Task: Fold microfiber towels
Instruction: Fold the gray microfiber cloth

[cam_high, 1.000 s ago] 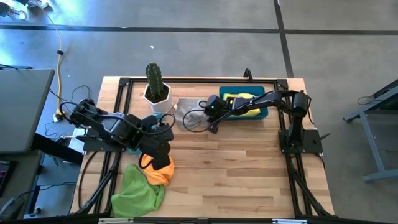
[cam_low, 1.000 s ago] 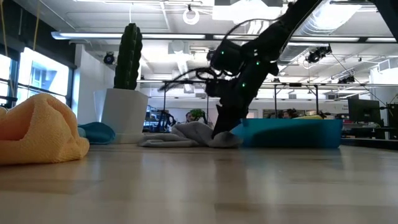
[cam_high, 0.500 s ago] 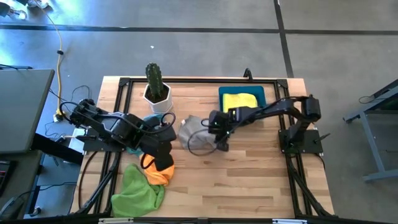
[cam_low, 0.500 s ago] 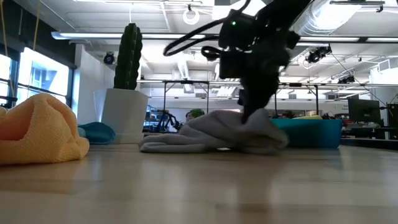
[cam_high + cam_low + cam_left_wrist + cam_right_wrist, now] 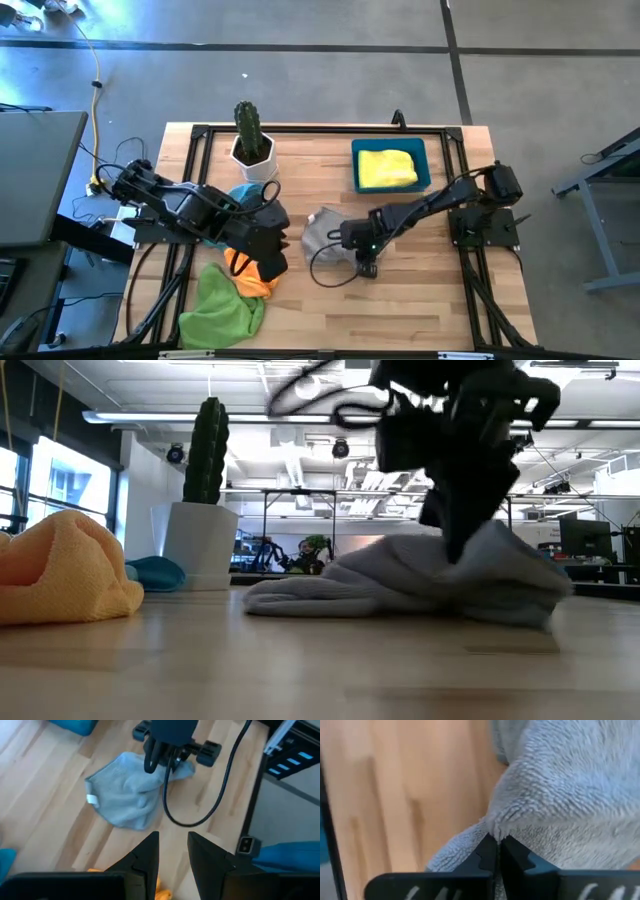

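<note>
Dragged from beside the blue bin (image 5: 391,166) toward frame centre, the grey towel (image 5: 325,231) now lies mid-worktop (image 5: 420,290), the right hand (image 5: 366,264) clamped on its edge. Lime green towel (image 5: 220,300) and orange towel (image 5: 250,275) sit lower left beneath the left hand (image 5: 273,262), fingers apart. A cactus pot (image 5: 250,145) stands upper left.

Orange towel (image 5: 246,272) half hidden under the left gripper (image 5: 272,262); light blue towel (image 5: 243,193) mostly hidden.

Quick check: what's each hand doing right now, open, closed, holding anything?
Left hand: open, empty, above the orange towel.
Right hand: closed, pinching an edge of the grey towel.
</note>
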